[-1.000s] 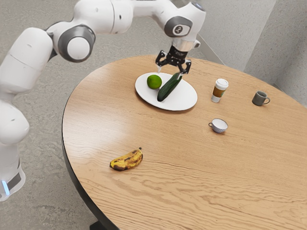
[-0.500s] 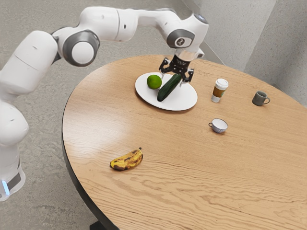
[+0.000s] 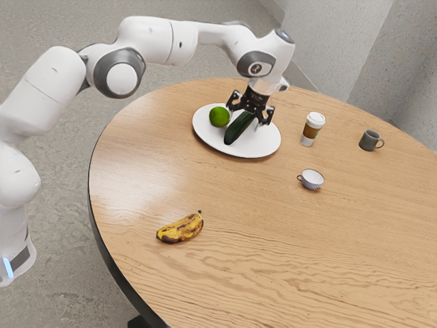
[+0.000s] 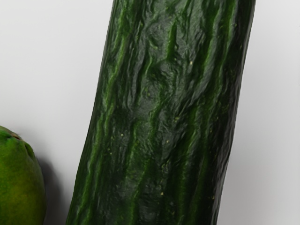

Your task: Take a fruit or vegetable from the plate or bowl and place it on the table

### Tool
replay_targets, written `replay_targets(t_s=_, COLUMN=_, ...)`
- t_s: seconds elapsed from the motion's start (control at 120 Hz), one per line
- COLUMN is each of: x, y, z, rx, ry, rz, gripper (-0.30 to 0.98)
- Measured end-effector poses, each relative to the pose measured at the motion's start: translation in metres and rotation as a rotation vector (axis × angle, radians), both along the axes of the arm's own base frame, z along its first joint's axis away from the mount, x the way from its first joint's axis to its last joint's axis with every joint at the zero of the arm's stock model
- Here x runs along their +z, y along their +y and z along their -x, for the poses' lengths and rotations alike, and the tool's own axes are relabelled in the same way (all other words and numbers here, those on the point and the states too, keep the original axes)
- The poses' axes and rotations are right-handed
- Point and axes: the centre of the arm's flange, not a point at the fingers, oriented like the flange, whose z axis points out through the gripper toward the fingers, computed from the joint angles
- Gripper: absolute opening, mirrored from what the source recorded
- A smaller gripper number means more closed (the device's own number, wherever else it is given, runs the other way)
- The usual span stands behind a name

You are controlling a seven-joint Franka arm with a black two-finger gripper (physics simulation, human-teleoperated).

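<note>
Green cucumber point(image 3: 235, 132) lies on the plate point(image 3: 265, 146), the spread end effector point(image 3: 245, 121) now lower over it.

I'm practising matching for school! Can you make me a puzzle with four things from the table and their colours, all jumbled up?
1. Banana
2. Cucumber
3. Plate
4. Mug

A. White, with a round green fruit on it
B. Dark grey, with a handle
C. Yellow with dark patches
D. Dark green and long

Pairs: 1-C, 2-D, 3-A, 4-B
</note>
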Motion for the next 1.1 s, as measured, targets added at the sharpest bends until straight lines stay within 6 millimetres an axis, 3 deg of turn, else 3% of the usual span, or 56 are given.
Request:
replay_targets(t_s=0.433, x=-0.015, y=0.001, z=-0.005, rx=-0.019, ry=-0.003, rz=0.011, gripper=0.68)
replay_targets(t_s=0.65, x=-0.015, y=0.004, z=-0.005, rx=-0.037, ry=0.005, rz=-0.041, gripper=0.28)
replay_targets(t_s=0.867, x=-0.013, y=-0.002, z=-0.007, rx=-0.055, ry=0.011, rz=-0.069, gripper=0.20)
replay_targets(t_s=1.0, x=-0.002, y=-0.012, z=-0.011, rx=-0.067, ry=-0.006, rz=-0.078, gripper=0.18)
replay_targets(t_s=1.1, x=0.038, y=-0.030, z=-0.015, rx=-0.069, ry=-0.048, rz=-0.083, gripper=0.17)
